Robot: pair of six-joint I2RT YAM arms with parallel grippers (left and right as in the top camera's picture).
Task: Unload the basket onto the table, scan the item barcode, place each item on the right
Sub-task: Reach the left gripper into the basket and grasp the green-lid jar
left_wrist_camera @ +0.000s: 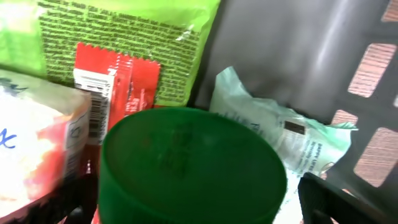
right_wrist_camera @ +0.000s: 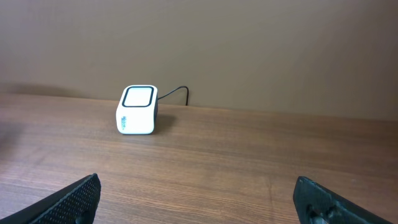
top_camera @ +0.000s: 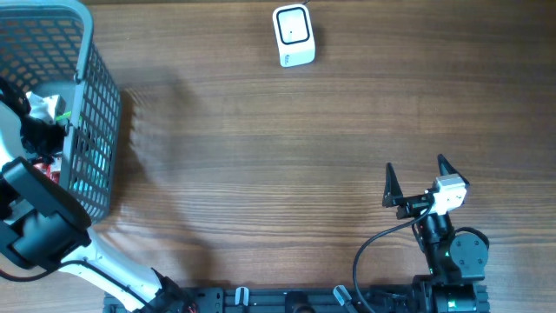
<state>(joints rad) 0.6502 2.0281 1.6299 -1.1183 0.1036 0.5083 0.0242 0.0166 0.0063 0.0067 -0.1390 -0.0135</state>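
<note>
In the left wrist view my left gripper (left_wrist_camera: pixel 199 211) is down inside the grey basket (top_camera: pixel 95 104), open. Its dark fingers (left_wrist_camera: pixel 336 199) stand wide on either side of a round green lid (left_wrist_camera: pixel 186 162), with a gap showing on the right side. Behind the lid lie a red packet (left_wrist_camera: pixel 118 81) with a barcode (left_wrist_camera: pixel 93 106), a green bag (left_wrist_camera: pixel 124 37) and a pale mint packet (left_wrist_camera: pixel 280 130). The white barcode scanner (top_camera: pixel 293 35) stands at the table's far edge, also in the right wrist view as the scanner (right_wrist_camera: pixel 138 109). My right gripper (top_camera: pixel 417 178) hovers open and empty over the wood.
A white and pink packet (left_wrist_camera: pixel 37 137) lies at the left of the basket. The basket's grey mesh wall (left_wrist_camera: pixel 298 50) rises close behind the items. The scanner's cable (right_wrist_camera: pixel 177 92) runs off behind it. Bare wooden table (top_camera: pixel 278 174) lies between basket and right arm.
</note>
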